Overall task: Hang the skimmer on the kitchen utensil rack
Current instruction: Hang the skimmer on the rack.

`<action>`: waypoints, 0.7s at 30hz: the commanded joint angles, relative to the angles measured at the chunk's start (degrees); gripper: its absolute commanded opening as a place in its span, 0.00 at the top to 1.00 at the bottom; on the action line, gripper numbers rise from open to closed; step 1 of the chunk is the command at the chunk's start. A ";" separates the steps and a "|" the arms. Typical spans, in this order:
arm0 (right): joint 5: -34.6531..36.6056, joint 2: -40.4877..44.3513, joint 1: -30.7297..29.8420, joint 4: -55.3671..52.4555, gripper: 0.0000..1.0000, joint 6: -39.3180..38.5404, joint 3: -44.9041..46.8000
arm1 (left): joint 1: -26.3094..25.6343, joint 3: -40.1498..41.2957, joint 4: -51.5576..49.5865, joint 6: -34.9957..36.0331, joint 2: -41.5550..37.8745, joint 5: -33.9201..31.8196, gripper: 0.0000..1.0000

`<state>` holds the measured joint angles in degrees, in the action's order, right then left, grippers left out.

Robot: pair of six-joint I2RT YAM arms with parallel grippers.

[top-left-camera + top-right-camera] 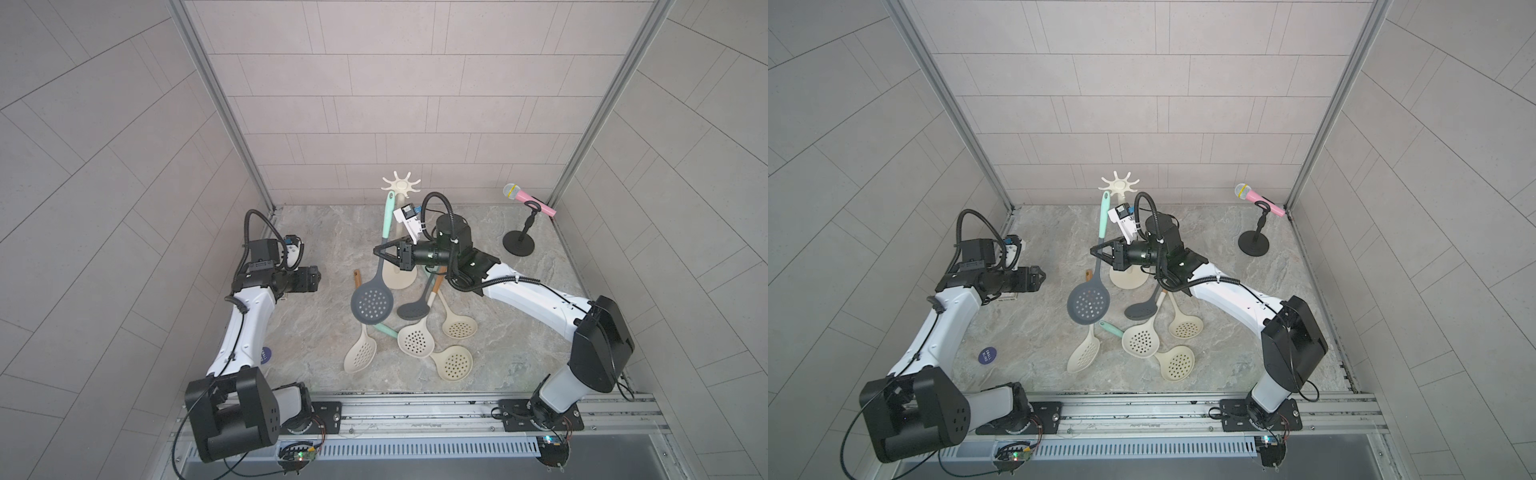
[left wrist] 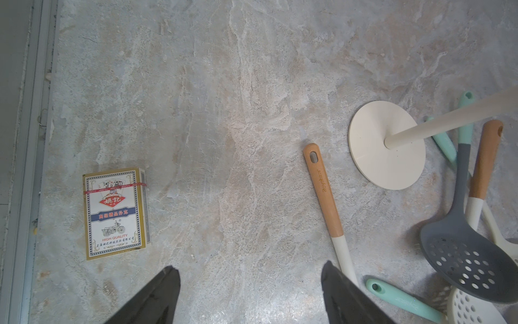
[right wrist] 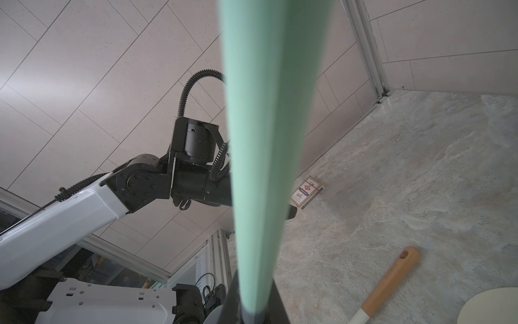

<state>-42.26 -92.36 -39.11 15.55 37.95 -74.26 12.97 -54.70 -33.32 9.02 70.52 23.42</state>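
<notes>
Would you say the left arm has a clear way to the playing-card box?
Probably yes: the playing-card box lies on bare table near the open left gripper, with nothing between them.

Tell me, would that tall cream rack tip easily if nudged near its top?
Probably: the kitchen utensil rack is a tall slim pole on a flat round base, so a high nudge has leverage. It looks stiff; the pole stands straight. Pushed low, it might slide on the smooth tabletop.

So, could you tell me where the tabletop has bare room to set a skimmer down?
Bare marble lies between the playing-card box and the wood-handled skimmer. It is crowded around the rack's base, where skimmers overlap.
</notes>
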 commanded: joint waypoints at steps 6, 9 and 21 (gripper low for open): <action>3.48 -1.61 1.47 2.73 1.00 4.09 -0.09 | 0.65 0.38 -0.43 1.18 0.45 1.43 0.14; 3.24 -2.53 1.53 2.73 1.00 4.49 0.08 | 0.65 0.38 -0.45 1.36 0.33 2.22 0.15; 11.06 -3.72 3.58 -1.63 0.97 1.82 5.47 | 0.74 0.73 -1.43 3.22 -0.05 5.27 0.15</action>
<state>-37.08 -95.24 -36.67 21.65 38.70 -71.75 13.37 -54.70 -33.76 10.24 70.76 26.48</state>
